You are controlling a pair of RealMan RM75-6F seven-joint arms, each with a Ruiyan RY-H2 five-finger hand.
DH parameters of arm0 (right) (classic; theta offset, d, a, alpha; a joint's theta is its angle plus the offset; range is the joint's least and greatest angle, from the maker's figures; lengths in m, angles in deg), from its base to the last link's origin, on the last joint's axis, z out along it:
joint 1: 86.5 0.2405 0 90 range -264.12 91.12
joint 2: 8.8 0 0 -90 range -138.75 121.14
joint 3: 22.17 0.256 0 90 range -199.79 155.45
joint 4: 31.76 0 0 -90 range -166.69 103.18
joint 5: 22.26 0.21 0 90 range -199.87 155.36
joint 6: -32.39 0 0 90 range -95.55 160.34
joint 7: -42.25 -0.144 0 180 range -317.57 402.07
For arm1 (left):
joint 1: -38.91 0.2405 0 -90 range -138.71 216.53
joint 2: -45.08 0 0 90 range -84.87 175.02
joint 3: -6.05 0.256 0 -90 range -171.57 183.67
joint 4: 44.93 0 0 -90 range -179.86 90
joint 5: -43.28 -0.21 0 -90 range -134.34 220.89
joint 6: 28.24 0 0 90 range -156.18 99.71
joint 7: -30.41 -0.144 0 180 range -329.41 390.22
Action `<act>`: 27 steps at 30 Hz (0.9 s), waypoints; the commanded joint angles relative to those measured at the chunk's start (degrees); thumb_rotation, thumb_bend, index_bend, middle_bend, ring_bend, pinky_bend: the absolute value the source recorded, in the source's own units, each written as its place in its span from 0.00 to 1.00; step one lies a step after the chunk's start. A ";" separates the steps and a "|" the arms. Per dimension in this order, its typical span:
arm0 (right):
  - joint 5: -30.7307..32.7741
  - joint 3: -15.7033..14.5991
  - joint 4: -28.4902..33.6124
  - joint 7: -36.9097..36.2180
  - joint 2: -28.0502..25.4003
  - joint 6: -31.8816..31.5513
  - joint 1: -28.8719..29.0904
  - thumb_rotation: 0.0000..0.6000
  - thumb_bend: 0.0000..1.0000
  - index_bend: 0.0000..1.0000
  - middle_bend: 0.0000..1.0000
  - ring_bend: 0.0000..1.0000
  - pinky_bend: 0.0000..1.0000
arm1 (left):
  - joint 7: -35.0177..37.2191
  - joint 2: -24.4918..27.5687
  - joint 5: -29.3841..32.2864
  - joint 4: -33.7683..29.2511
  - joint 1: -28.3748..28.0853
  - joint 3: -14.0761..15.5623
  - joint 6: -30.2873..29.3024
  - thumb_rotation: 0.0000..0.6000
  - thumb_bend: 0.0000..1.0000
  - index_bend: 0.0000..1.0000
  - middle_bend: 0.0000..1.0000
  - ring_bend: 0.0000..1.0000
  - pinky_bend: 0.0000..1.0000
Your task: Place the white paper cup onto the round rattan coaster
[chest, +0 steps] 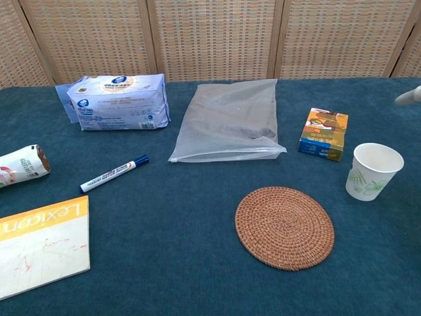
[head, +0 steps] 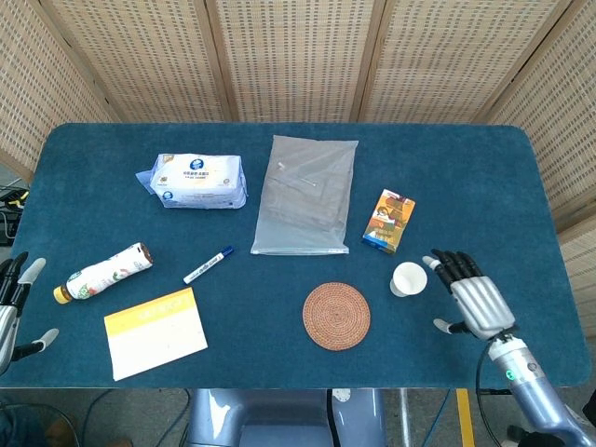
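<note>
Head view: right robot hand [head: 472, 296], fingers spread and empty, is hovering just beside the white paper cup [head: 407, 278].
Next: closing around it, lifting toward the round rattan coaster [head: 336, 316].

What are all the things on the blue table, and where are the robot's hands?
paper cup: 1, white, upright, right of the coaster
rattan coaster: 1, brown, front middle
small box: 1, orange, behind the cup
plastic bag: 1, clear, back middle
wipes pack: 1, white-blue, back left
marker: 1, white-blue, left of middle
bottle: 1, lying, left
booklet: 1, yellow-white, front left
right hand: open, beside the cup
left hand: open, left edge
</note>
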 commanded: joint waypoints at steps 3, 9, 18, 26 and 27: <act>4.42 1.13 -6.03 1.52 6.57 7.48 6.54 1.00 0.00 0.11 0.07 0.00 0.02 | -0.23 -0.01 0.80 -0.10 -0.45 -0.27 0.76 1.00 0.00 0.00 0.00 0.00 0.00; 6.66 1.45 -10.74 2.44 10.71 10.20 9.39 1.00 0.00 0.13 0.11 0.02 0.11 | -0.69 -0.17 1.70 -0.07 -0.96 -0.44 1.75 1.00 0.00 0.00 0.00 0.00 0.00; 10.54 1.79 -14.73 6.34 13.84 11.35 11.75 1.00 0.01 0.33 0.33 0.27 0.43 | -0.36 -0.02 2.85 0.05 -1.49 -0.69 2.71 1.00 0.00 0.00 0.00 0.00 0.00; 8.33 1.10 -16.17 8.67 14.62 6.84 11.81 1.00 0.14 0.44 0.48 0.45 0.64 | 0.05 0.16 2.66 0.00 -1.51 -0.44 2.66 1.00 0.00 0.00 0.00 0.00 0.00; 7.54 0.97 -15.79 8.12 14.36 6.34 11.80 1.00 0.14 0.44 0.49 0.45 0.64 | 0.02 0.16 2.62 -0.02 -1.53 -0.42 2.66 1.00 0.00 0.00 0.00 0.00 0.00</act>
